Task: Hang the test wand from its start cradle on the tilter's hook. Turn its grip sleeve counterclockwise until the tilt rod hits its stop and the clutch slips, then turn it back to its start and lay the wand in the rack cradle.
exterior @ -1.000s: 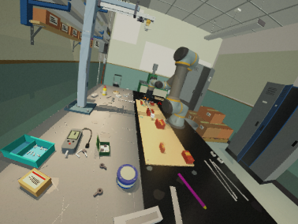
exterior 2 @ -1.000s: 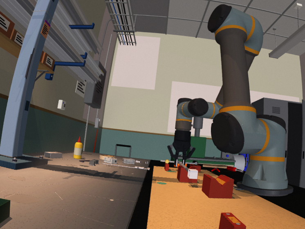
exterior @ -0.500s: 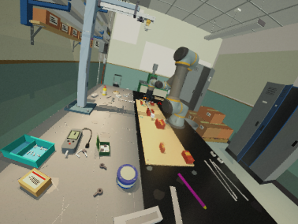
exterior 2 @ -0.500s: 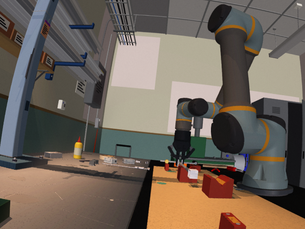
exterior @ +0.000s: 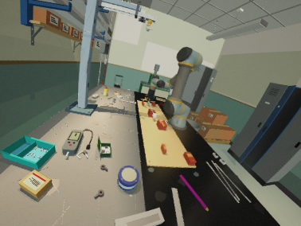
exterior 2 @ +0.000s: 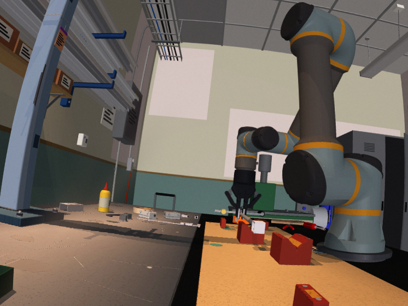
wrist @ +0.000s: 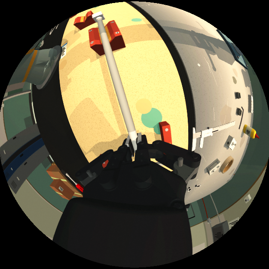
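My gripper points down at the far end of the tan work mat, closed on the near end of the test wand, a long pale rod with a white block at its other end. The wand lies across a red V-shaped cradle. A second red cradle stands nearer on the mat. A small red post stands just left of my fingers. The tilter's hook hangs from the overhead gantry.
The tan mat runs along the black bench, with more red blocks on it. The arm's base stands right of the mat. A caliper, a tape roll and a glue bottle lie on the grey table to the left.
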Tool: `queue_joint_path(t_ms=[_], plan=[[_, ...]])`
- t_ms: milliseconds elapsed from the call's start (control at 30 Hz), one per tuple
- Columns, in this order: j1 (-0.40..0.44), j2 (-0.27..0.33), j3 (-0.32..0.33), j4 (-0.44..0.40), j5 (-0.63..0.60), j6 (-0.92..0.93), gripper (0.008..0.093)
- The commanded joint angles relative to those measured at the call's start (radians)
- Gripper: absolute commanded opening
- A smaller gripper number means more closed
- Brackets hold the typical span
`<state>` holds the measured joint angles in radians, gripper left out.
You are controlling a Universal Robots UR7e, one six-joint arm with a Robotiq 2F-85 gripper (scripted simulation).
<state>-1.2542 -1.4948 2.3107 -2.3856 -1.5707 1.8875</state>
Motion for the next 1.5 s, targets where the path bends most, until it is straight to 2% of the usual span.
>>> queue_joint_path(t_ms=[0,567,900,1167,1467], plan=[[0.0,-0.008,-0.004,0.009,0.0,0.0,0.008],[0.0,-0.151,-0.108,0.256,0.0,0.0,0.008],[0.0,-0.208,-0.181,0.387,0.0,0.0,0.008],[0.0,-0.228,-0.216,0.442,0.0,0.0,0.008],[0.0,-0.232,-0.225,0.455,0.0,0.0,0.008]])
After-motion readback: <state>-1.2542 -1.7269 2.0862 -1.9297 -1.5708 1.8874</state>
